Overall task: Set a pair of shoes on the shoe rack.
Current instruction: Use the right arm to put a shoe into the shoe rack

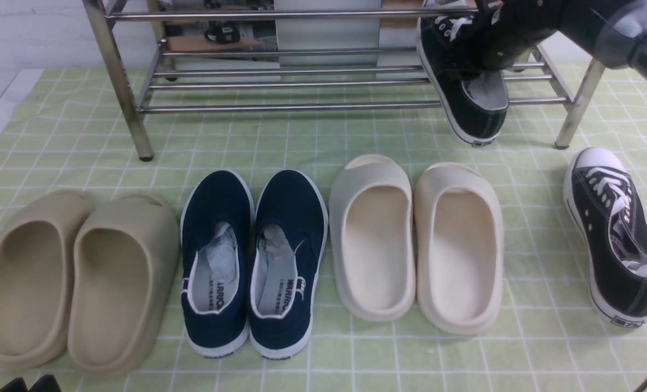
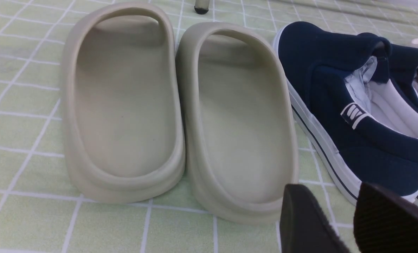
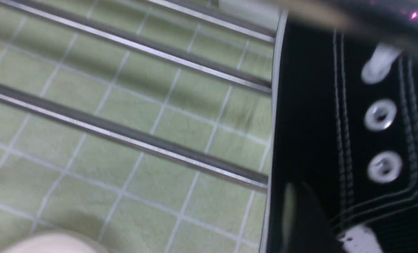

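Note:
One black canvas sneaker (image 1: 467,81) with white laces hangs tilted at the right end of the steel shoe rack (image 1: 301,81). Its toe is up over the bars and its heel hangs out past the lowest front bar. My right gripper (image 1: 486,57) is half open at its side wall near the collar. The right wrist view shows the sneaker's eyelet side (image 3: 335,123) between my fingers (image 3: 300,218), with the rack bars (image 3: 124,133) beside it. The second black sneaker (image 1: 611,234) lies on the cloth at the far right. My left gripper (image 2: 339,218) is open and empty, low at the front left.
On the green checked cloth stand a row of tan slides (image 1: 84,277), navy slip-on shoes (image 1: 252,261) and cream slides (image 1: 416,239). The left wrist view shows the tan slides (image 2: 180,109) and both navy shoes, the second only in part. The rack's legs (image 1: 122,87) stand on the cloth.

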Available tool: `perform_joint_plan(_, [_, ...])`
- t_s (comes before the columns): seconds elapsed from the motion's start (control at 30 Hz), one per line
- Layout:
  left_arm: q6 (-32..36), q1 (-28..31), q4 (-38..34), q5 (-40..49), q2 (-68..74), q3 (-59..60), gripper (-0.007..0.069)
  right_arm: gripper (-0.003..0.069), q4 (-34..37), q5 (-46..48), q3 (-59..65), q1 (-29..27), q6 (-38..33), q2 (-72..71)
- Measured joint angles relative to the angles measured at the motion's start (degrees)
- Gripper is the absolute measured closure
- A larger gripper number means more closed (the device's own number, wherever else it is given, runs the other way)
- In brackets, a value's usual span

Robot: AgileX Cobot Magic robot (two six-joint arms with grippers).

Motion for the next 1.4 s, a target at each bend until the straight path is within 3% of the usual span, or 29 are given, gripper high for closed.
perform_joint_plan(0.03, [0.0,0.0,0.0,0.0,0.0,0.0,0.0386,0.0256,0.0,-0.2,-0.2,-0.1,0.0,-0.2])
perform_joint_plan(0.1, [0.0,0.0,0.0,0.0,0.0,0.0,0.0386,0.0200,0.0,-0.2,-0.2,-0.1,0.0,-0.4])
perform_joint_plan(0.27, [0.0,0.0,0.0,0.0,0.0,0.0,0.0386,0.0179,0.9,-0.6,2.0,-0.1,0.0,-0.7])
perform_joint_plan(0.4, [0.0,0.0,0.0,0.0,0.0,0.0,0.0386,0.0237,2.6,0.0,4.2,-0.1,0.0,-0.6])
perform_joint_plan(0.5, [0.0,0.0,0.0,0.0,0.0,0.0,0.0386,0.0364,2.8,0.7,4.6,-0.1,-0.1,-0.5])
perform_joint_plan(0.6, [0.0,0.0,0.0,0.0,0.0,0.0,0.0386,0.0603,2.8,3.7,3.8,-0.1,-0.1,-0.6])
perform_joint_plan(0.67, [0.0,0.0,0.0,0.0,0.0,0.0,0.0386,0.0645,2.6,5.8,2.6,-0.1,0.4,-0.7])
perform_joint_plan(0.9, [0.0,0.0,0.0,0.0,0.0,0.0,0.0386,0.0647,1.4,15.0,-2.5,-0.1,1.2,-0.9])
perform_joint_plan(1.4, [0.0,0.0,0.0,0.0,0.0,0.0,0.0386,0.0645,-4.9,10.3,-2.9,-0.1,6.6,-0.5])
